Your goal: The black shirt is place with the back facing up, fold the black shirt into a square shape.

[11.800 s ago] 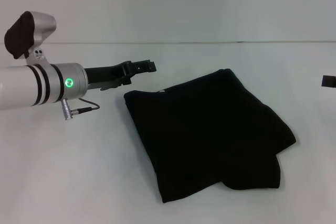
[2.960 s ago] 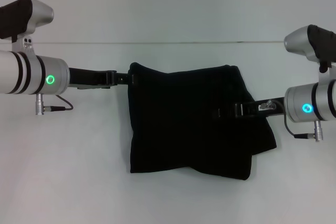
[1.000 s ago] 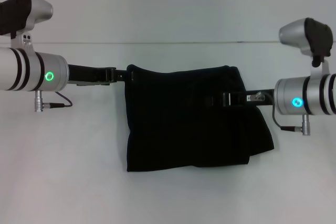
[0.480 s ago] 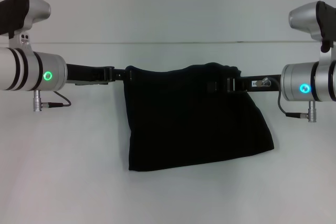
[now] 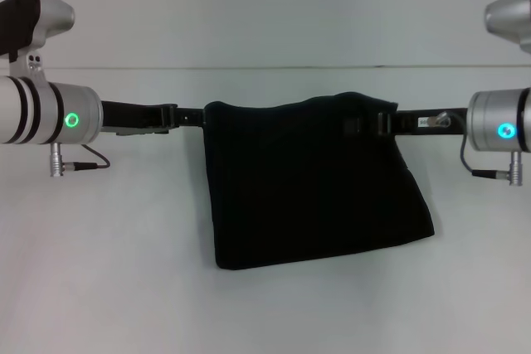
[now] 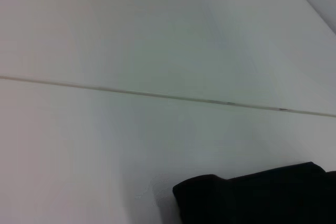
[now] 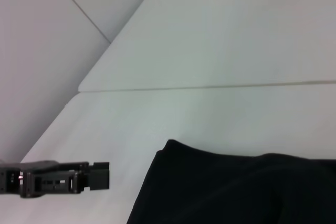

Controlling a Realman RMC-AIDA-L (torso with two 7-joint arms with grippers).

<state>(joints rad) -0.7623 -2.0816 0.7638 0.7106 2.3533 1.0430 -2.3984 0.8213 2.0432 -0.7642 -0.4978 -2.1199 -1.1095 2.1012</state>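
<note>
where the right hand grips, black shirt (image 5: 315,188) unmarked

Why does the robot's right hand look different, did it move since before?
Yes. The right end effector, gripping the black shirt, moved up toward the table's far edge line and rightward.

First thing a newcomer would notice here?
The black shirt, folded to a rough square, dominates the middle of the white table. The left pincer meets its far-left corner and the right pincer its far-right corner, both arms reaching in level from the sides.
</note>
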